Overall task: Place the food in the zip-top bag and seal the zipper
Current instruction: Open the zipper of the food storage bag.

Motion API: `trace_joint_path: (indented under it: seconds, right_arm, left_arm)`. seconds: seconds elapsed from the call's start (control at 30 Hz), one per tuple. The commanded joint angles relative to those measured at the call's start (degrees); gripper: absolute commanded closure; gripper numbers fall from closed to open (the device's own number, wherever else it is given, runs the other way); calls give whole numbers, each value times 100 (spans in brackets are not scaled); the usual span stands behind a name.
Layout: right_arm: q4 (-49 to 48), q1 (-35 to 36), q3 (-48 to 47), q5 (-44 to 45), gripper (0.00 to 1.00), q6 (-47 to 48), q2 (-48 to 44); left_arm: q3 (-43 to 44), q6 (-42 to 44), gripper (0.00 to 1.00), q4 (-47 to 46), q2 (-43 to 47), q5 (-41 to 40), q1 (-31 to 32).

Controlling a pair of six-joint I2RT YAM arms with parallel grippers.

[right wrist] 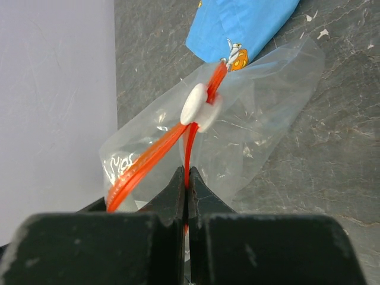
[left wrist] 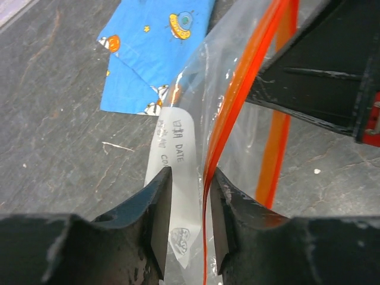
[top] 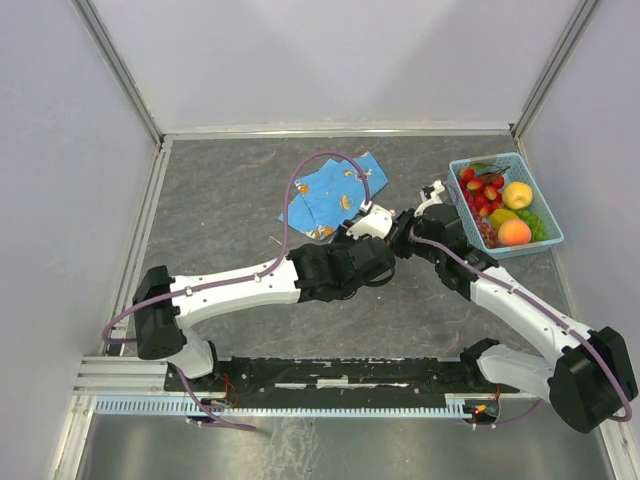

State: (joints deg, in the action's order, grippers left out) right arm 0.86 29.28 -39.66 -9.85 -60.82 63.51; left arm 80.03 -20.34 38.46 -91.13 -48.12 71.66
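Zip-top bag (right wrist: 267,119), zipper (right wrist: 148,160) clamped by right end effector (right wrist: 186,176), left end effector (left wrist: 190,181) apart astride bag, cloth (left wrist: 148,53) behind

Bright, even light; blurred near foreground

Food (top: 490,195) in basket (top: 483,158) far right, cloth (top: 325,195) left of it, zip-top bag (right wrist: 267,101) between them, nearer

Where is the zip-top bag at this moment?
The zip-top bag is at mid-table between the two grippers, beside the blue cloth; the right gripper is shut on its zipper, the open left gripper straddles its mouth.
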Motion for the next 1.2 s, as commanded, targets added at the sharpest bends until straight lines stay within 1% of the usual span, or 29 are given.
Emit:
trace_joint_path:
  seconds: [0.0, 0.1, 0.2, 0.3, 0.37, 0.5, 0.6, 0.7, 0.77, 0.8, 0.9, 0.93, 1.07, 1.13, 1.17]
  right_arm:
    - [268, 43, -124, 233, 98, 239, -214]
    - [497, 41, -125, 342, 98, 303, -272]
    - [651, 37, -159, 387, 98, 332, -258]
    - [678, 42, -187, 359, 98, 322, -192]
    - [622, 40, -211, 306, 98, 299, -143]
    - [495, 47, -248, 253, 96, 238, -53]
    - [464, 60, -278, 243, 92, 228, -16]
    - [418, 71, -300, 221, 90, 202, 36]
    - [417, 84, -332, 203, 90, 202, 64]
    - [415, 99, -344, 206, 90, 202, 72]
    - [406, 112, -371, 211, 90, 207, 80]
    - [399, 126, -375, 210, 90, 202, 82]
    - [398, 134, -368, 218, 90, 202, 88]
    - [408, 134, -359, 237, 90, 215, 88]
    - [435, 142, -352, 250, 90, 230, 89]
  left_arm:
    - [249, -69, 64, 282, 175, -541, -108]
    - [149, -133, 69, 408, 330, -558, -216]
    - [131, -179, 72, 469, 502, -527, -240]
    - [165, -219, 73, 444, 580, -267, -240]
    - [83, -164, 72, 216, 597, 10, -236]
    - [-4, -155, 74, -92, 494, 353, -239]
    - [-31, -108, 75, -216, 348, 379, -235]
    - [-69, -47, 78, -301, 213, 384, -247]
    - [-88, -34, 77, -336, 130, 371, -249]
    - [-84, -25, 74, -357, 98, 360, -249]
    - [-57, 0, 61, -394, -16, 354, -249]
    - [-39, 23, 59, -393, -64, 341, -249]
    - [-5, 57, 58, -311, -162, 76, -253]
    - [-5, 72, 61, -253, -196, -67, -280]
    - [-13, 74, 64, -213, -202, -109, -302]
